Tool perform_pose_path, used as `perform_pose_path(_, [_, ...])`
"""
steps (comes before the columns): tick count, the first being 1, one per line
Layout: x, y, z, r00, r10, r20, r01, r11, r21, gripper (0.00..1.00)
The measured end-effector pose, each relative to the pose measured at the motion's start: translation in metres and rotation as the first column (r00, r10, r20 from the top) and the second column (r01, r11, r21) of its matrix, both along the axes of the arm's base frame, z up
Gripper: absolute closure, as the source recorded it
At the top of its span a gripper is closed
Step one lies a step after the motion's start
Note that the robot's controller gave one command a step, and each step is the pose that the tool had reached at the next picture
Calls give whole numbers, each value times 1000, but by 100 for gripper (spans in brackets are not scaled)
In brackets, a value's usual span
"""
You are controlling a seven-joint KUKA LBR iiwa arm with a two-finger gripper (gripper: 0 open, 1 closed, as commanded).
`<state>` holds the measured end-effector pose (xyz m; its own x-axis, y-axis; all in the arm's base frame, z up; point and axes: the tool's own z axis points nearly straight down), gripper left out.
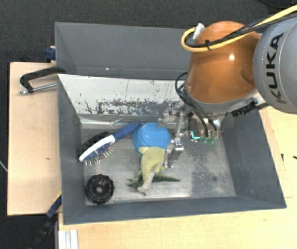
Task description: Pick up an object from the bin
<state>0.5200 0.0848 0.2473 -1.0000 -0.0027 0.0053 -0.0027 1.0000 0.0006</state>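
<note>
My gripper [172, 152] hangs low in the middle of the bin, below the orange cover. One metal finger [173, 150] reaches down at the right edge of a pale yellow-green toy dinosaur [151, 168] lying on the floor. A blue bowl [151, 136] sits just left of the gripper, touching the dinosaur's top. I cannot make out how the jaws stand.
A hairbrush with a blue handle and white head [103, 144] lies at the left of the bin floor. A black round cap [98, 188] rests in the front left corner. The right part of the floor holds no things.
</note>
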Motion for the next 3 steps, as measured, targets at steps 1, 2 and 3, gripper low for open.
perform_pose_path(1, [21, 28, -169, 996, 89, 1, -89, 996, 6, 0])
perform_pose_path(2, [17, 28, -167, 996, 88, -11, -88, 996, 7, 100])
perform_pose_path(3, [15, 29, -2, 971, 237, 21, -237, 971, 0, 100])
